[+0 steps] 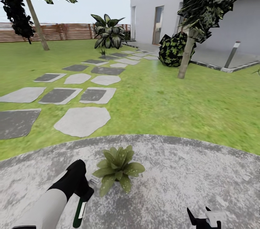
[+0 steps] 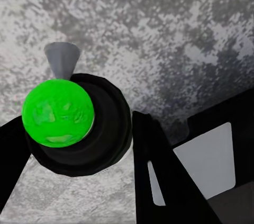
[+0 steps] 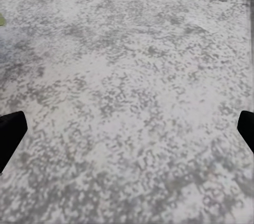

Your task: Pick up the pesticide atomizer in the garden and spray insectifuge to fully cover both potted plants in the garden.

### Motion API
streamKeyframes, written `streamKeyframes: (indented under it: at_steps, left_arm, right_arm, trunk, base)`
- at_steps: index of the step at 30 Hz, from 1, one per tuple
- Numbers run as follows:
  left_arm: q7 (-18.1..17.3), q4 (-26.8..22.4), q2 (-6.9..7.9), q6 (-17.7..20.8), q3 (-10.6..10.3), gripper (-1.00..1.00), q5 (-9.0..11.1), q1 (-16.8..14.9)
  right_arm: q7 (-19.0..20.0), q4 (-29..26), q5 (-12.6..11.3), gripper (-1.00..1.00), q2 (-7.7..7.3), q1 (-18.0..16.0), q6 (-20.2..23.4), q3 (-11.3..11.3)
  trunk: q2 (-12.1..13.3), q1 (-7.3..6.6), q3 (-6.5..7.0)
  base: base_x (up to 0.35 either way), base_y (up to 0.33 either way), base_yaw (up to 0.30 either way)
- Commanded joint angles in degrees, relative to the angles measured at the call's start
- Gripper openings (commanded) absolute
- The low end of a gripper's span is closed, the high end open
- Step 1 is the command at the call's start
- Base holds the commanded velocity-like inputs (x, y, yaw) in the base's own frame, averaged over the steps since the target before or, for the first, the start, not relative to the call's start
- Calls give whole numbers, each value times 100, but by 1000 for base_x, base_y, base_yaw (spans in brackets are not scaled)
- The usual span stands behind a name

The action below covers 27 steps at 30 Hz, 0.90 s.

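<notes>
The pesticide atomizer point(image 1: 80, 210) is already picked up: it sits at the lower left of the head view, grasped in the left hand point(image 1: 83, 194), its dark green body and white label hanging below the black fingers. In the left wrist view it point(image 2: 59, 110) shows end-on, a bright green cap with a grey nozzle over the paving. Just right of it stands one potted plant point(image 1: 118, 168) on the grey patio point(image 1: 187, 171). Whether this plant is sprayed yet I cannot tell; no mist shows. A second plant remains. The right hand point(image 1: 204, 218), lower right, is spread and empty.
</notes>
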Motion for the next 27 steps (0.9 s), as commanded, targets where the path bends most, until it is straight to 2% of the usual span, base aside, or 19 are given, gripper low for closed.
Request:
streamKeyframes:
  at_steps: [1, 7, 12, 17, 23, 27]
  left_arm:
    - [-56, 2, -3, 20, 14, -100, -55, 0]
    - [-69, 118, 17, -1, 15, -100, -27, 17]
    - [-74, 462, 20, -18, 20, -100, -58, 125]
    - [-82, 415, 20, -15, 26, -100, -46, 140]
    - [-64, 400, 6, -12, 18, -100, -53, 139]
    - [-62, 391, 18, -8, 30, -100, -54, 127]
  right_arm:
    - [46, 0, 29, 100, 3, -8, -19, -49]
    - [46, -5, 22, 100, 3, -8, -19, -49]
    - [45, -7, 20, 100, 3, -8, -19, -49]
    - [37, -8, 14, 100, 3, -8, -19, -56]
    - [37, -8, 11, 100, 3, -8, -19, -56]
    - [35, -8, 11, 100, 7, -8, -19, -51]
  trunk:
    - [-2, 1, -5]
    - [-2, 1, -5]
    - [-2, 1, -5]
    - [-2, 1, -5]
    - [-2, 1, -5]
    - [-2, 1, -5]
  base:
    - [152, 286, -295]
    - [53, 84, -106]
    - [2, 3, -4]
    - [-6, 5, -50]
    - [-225, 88, -282]
    - [-263, 132, -93]
